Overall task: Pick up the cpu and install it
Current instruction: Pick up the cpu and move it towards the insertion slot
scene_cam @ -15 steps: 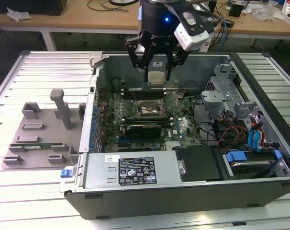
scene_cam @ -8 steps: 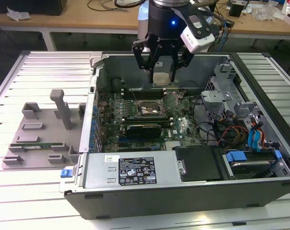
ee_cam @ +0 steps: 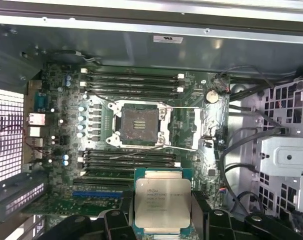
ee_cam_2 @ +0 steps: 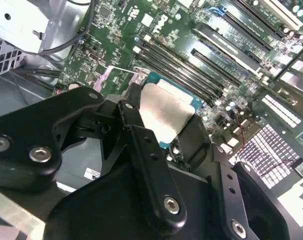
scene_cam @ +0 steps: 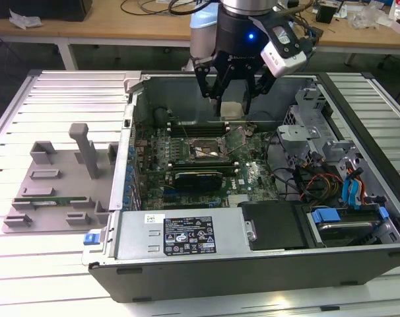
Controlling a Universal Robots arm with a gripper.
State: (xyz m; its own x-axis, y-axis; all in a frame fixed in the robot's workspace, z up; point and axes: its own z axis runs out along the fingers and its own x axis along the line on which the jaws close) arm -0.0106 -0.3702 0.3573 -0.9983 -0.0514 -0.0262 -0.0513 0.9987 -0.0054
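**Cpu** (ee_cam: 163, 204): picked up, not yet installed. The gripper (scene_cam: 231, 104) has its fingers part-closed on the chip's edges, metal top facing up. It hangs clear of the socket (ee_cam: 140, 125), raised and off to one side.

**Socket:** empty, with the retention frame (scene_cam: 238, 137) tilted open beside it. The motherboard (ee_cam: 59, 150) surrounds it, inside the open computer case (scene_cam: 130, 132).

**Surface:** ribbed metal table (scene_cam: 55, 92). A grey tray (scene_cam: 55, 178) lies well apart from the socket, outside the case.

**Room:** wooden workbench (scene_cam: 107, 26) beyond.

- One cpu (ee_cam: 163, 204), in my one gripper (scene_cam: 232, 107).
- One bare socket (ee_cam: 140, 125) I can see.
- One open computer case (scene_cam: 187, 281).
- One grey tray (scene_cam: 63, 183) beside it.
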